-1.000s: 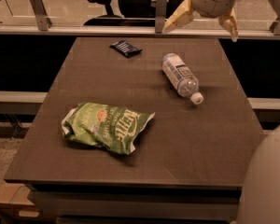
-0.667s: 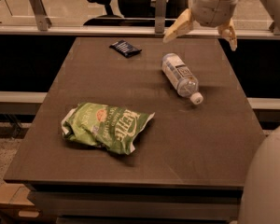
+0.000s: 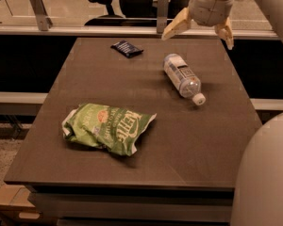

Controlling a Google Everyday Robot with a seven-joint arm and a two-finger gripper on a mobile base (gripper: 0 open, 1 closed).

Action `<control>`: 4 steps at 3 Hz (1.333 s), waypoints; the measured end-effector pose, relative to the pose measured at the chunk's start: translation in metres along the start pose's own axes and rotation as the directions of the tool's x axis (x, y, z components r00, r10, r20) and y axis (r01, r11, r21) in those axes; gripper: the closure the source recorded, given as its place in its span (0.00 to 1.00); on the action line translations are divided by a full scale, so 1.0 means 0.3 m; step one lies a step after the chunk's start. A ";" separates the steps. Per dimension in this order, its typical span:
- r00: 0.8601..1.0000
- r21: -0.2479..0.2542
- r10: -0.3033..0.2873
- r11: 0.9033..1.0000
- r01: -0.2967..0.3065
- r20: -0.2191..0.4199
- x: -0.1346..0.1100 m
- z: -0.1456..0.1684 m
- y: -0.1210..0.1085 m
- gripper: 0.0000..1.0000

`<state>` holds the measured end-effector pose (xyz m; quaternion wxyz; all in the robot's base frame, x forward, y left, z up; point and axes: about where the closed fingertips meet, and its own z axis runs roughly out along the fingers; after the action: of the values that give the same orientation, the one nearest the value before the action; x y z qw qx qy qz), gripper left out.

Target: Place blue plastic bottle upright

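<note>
Compared with one second ago, my claw (image 3: 202, 29) has come a little lower and closer to the blue plastic bottle (image 3: 180, 75); nothing on the surface (image 3: 193, 145) has moved. The claw hangs over the far edge, at about 1 o'clock from the bottle, its two fingers spread wide apart and holding nothing. The bottle lies on its side in the far right part of the surface, with its white cap (image 3: 198, 99) pointing to 5 o'clock. Its label is white and blue, but I cannot read the writing. At 8 o'clock from the bottle lies a green chip bag (image 3: 108, 128) with white letters that seem to say "KETTLE". A small dark blue packet (image 3: 126, 48) lies at 10 o'clock, its print unreadable.
</note>
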<state>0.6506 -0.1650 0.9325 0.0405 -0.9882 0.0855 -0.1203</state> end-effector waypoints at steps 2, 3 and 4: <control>0.992 -0.003 0.027 1.000 -0.027 0.124 -0.068 0.166 0.010 0.00; 0.982 0.003 -0.093 0.996 0.094 0.167 -0.137 0.189 -0.004 0.00; 0.936 0.021 -0.296 0.954 0.298 0.191 -0.182 0.200 -0.035 0.00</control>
<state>0.6148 -0.1414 0.8628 0.0258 -0.9969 -0.0685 -0.0286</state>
